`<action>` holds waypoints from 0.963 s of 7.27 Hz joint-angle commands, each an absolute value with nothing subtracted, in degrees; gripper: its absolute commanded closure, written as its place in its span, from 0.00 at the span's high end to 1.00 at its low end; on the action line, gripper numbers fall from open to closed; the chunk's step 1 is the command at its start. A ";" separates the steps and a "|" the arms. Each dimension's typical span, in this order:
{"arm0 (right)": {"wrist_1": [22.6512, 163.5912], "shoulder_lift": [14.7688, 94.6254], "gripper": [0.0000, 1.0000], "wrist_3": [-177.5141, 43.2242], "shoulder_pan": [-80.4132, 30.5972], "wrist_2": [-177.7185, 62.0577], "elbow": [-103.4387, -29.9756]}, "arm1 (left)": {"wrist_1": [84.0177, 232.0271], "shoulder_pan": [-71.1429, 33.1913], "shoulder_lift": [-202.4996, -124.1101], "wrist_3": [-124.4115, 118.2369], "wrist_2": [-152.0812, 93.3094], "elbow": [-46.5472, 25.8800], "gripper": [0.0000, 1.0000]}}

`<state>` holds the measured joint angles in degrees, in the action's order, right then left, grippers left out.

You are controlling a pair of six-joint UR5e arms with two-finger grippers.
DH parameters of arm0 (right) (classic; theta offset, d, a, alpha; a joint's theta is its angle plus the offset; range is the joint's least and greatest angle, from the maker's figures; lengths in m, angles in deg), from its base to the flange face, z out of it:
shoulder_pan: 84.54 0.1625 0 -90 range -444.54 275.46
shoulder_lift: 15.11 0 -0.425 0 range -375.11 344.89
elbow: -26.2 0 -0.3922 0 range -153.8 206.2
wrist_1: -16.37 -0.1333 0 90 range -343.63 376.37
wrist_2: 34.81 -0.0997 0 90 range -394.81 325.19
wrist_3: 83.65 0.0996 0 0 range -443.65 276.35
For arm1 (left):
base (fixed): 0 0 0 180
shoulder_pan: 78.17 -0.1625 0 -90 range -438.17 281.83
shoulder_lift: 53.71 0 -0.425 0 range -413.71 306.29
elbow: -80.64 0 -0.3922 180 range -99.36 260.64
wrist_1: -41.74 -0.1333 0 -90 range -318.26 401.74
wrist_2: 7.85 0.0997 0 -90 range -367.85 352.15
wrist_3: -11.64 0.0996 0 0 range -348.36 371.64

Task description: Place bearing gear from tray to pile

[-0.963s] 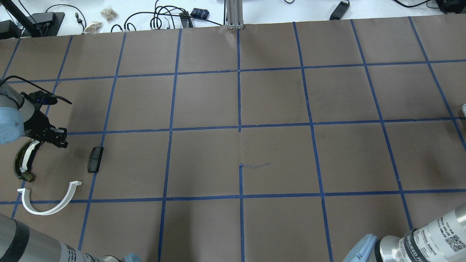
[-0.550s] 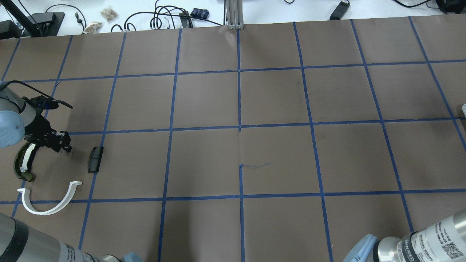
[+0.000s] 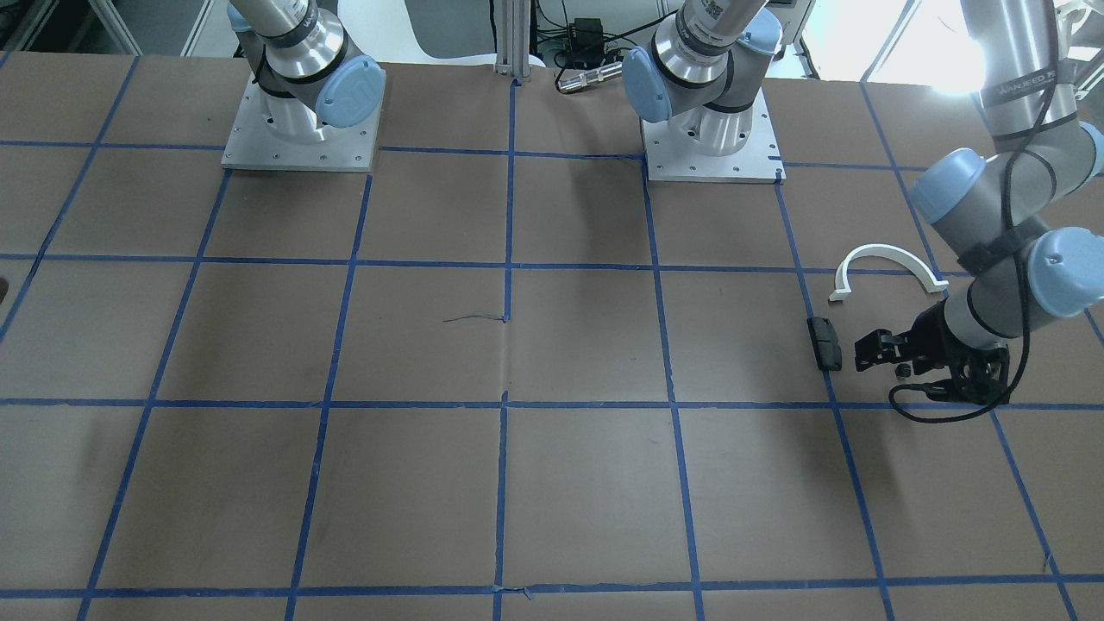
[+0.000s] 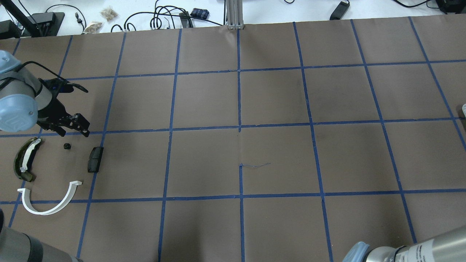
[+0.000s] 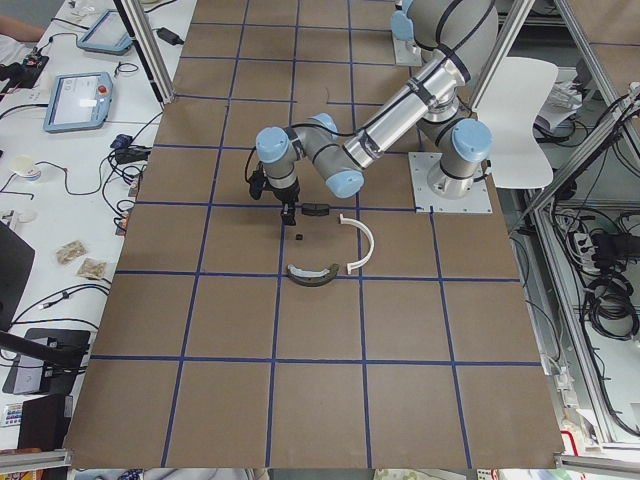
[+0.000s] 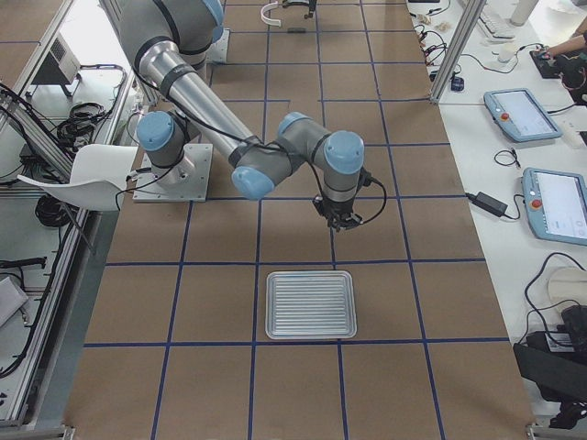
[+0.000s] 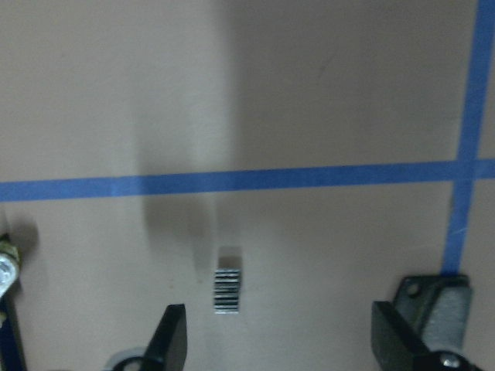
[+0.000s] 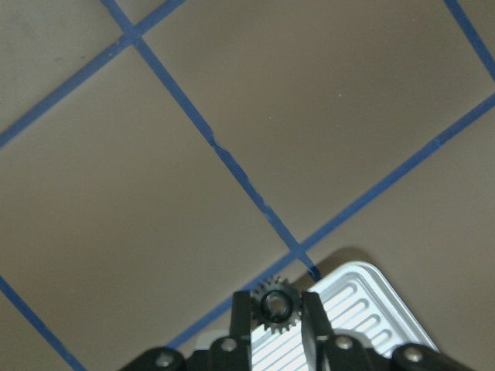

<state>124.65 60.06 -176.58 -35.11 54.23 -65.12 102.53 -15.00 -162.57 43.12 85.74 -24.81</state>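
My left gripper [image 4: 81, 128] is open and empty, lifted above the table; its fingers also show apart in the left wrist view [image 7: 282, 331]. A small dark gear [image 4: 67, 146] lies on the paper just below it, and shows as a ribbed piece in the left wrist view [image 7: 227, 291]. It lies within the pile: an olive-green curved piece [image 4: 24, 160], a small dark block [image 4: 95, 159] and a white half-ring [image 4: 49, 205]. My right gripper [image 8: 275, 309] is shut on another small gear [image 8: 274, 306], held above the corner of the ribbed metal tray [image 8: 371, 309].
The tray [image 6: 310, 303] sits at the table's right end, in front of the right gripper [image 6: 341, 220]. Blue tape lines grid the brown paper. Cables and small bags lie beyond the far edge [image 4: 109, 14]. The arm bases [image 3: 711, 129] stand on the robot's side.
My left gripper has lifted and moved away from the olive-green piece toward the far side. The small dark gear now lies uncovered on the paper.
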 commanded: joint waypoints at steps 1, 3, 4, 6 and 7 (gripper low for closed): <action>116.52 67.39 0.13 -158.10 -24.21 56.77 -66.17 | 103.44 -8.85 -160.33 41.00 84.44 -21.77 0.93; 112.71 69.70 0.12 -136.48 -11.57 58.62 -66.17 | 103.35 -5.32 -158.75 40.30 77.37 -21.32 0.96; 112.62 69.62 0.12 -124.81 -5.33 59.05 -66.09 | 103.35 -4.70 -158.91 39.43 75.66 -21.58 0.99; 113.66 66.83 0.12 -98.89 8.12 58.09 -66.08 | 103.35 -1.29 -159.18 34.09 71.44 -21.49 1.00; 116.63 63.67 0.12 -88.93 13.32 54.79 -66.09 | 103.35 0.65 -158.74 33.36 71.34 -21.93 1.00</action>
<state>114.10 66.92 -103.04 6.04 57.47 -66.07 103.36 -1.78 -159.09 35.27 72.43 -21.58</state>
